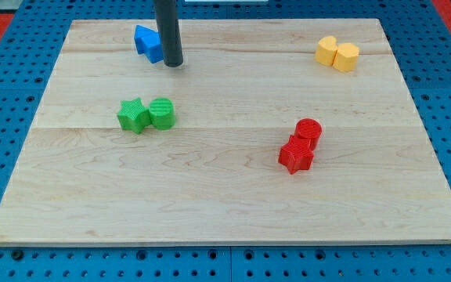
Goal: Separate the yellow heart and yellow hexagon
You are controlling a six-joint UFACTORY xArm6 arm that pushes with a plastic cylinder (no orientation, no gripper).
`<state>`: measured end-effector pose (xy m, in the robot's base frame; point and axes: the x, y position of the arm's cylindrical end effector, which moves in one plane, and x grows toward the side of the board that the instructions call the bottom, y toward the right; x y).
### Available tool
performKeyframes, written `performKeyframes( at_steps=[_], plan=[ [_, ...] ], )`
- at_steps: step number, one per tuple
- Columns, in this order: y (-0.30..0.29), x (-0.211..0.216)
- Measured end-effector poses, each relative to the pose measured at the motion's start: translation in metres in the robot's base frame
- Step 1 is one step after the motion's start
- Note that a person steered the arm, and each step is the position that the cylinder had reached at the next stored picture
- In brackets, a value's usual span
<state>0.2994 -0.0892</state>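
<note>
Red star (296, 156) nearest; yellow heart (327, 50), yellow hexagon (347, 56) touching, far right of my tip (174, 64).

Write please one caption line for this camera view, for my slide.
My tip rests beside the blue block, far from the touching yellow heart and yellow hexagon.

A single camera looks down at a slant from beyond the near long edge of the pale wooden tabletop (225, 196), facing its far edge. It stands close enough that the tabletop nearly fills the view, all four corners showing, with blue pegboard (445, 94) around them.
</note>
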Motion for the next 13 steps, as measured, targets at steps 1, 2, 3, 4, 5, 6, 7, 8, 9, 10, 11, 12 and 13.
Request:
performKeyframes(
  at_steps=[1, 2, 3, 4, 5, 6, 7, 8, 9, 10, 11, 12, 13],
  plan=[
    [0.025, 0.000],
    [0.090, -0.023],
    [0.113, -0.067],
    [0.145, -0.095],
    [0.206, -0.106],
    [0.269, -0.106],
    [0.328, -0.094],
    [0.365, -0.080],
    [0.352, -0.026],
    [0.351, 0.002],
    [0.340, -0.002],
    [0.281, -0.008],
    [0.229, -0.009]
  ],
)
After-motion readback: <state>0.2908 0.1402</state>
